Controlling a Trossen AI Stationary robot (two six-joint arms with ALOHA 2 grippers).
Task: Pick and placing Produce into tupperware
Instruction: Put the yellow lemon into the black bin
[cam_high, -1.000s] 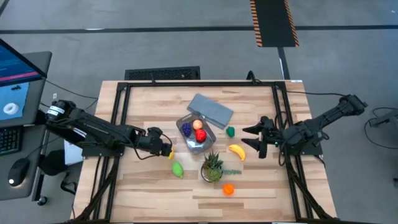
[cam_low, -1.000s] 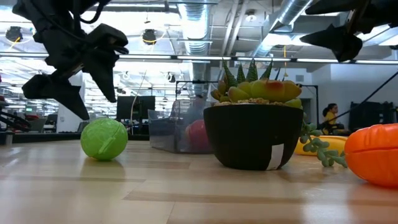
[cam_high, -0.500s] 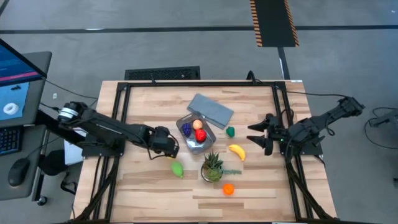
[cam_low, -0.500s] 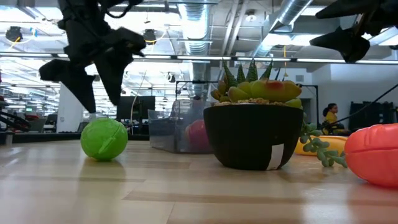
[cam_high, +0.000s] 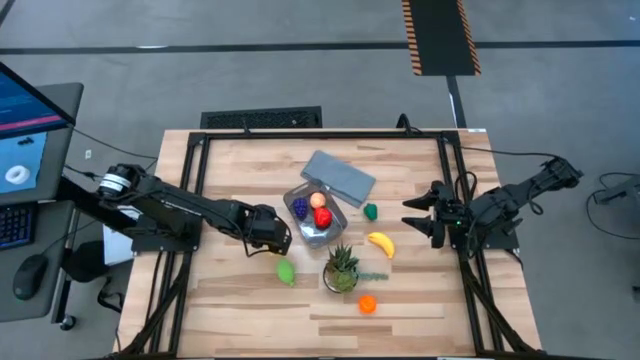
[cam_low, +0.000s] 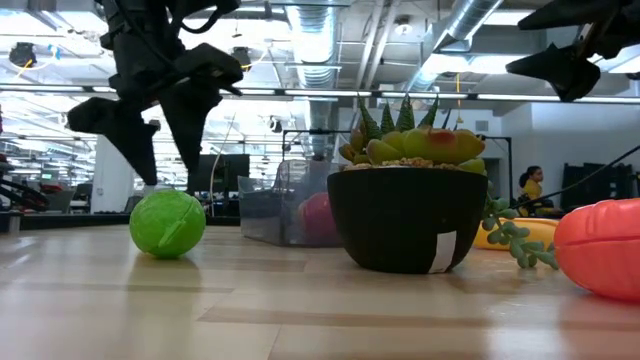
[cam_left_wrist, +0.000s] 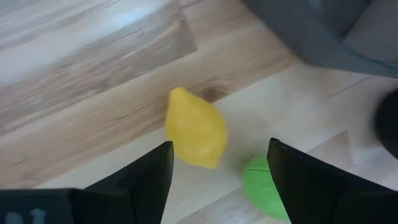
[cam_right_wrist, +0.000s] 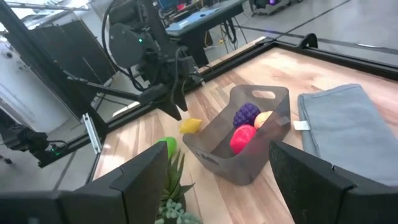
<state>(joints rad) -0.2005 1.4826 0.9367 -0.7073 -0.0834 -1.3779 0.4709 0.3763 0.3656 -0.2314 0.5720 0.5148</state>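
Note:
My left gripper (cam_high: 272, 240) is open and hovers above a yellow lemon (cam_left_wrist: 194, 127) that lies on the table just left of the clear tub (cam_high: 315, 212); its fingers touch nothing. A green lime (cam_high: 286, 271) lies nearer the near edge. The tub holds purple grapes (cam_right_wrist: 247, 114), a red fruit (cam_right_wrist: 242, 137) and an orange one. A banana (cam_high: 380, 243), a small green vegetable (cam_high: 371, 211) and an orange fruit (cam_high: 367, 304) lie on the table right of the tub. My right gripper (cam_high: 420, 217) is open, raised at the right side.
The grey-blue cloth (cam_high: 338, 178) lies beyond the tub, toward the far edge. A potted plant (cam_high: 341, 268) stands just near-side of the tub, between lime and banana. A black frame rail (cam_high: 190, 180) runs along the table's edges. Bare wood lies toward the near-left corner.
My left gripper has moved toward the table's right, closer to the tub, and has turned about, ending above the lemon and lime; it has stayed open. My right gripper has drawn back slightly toward the right edge. The produce has not moved.

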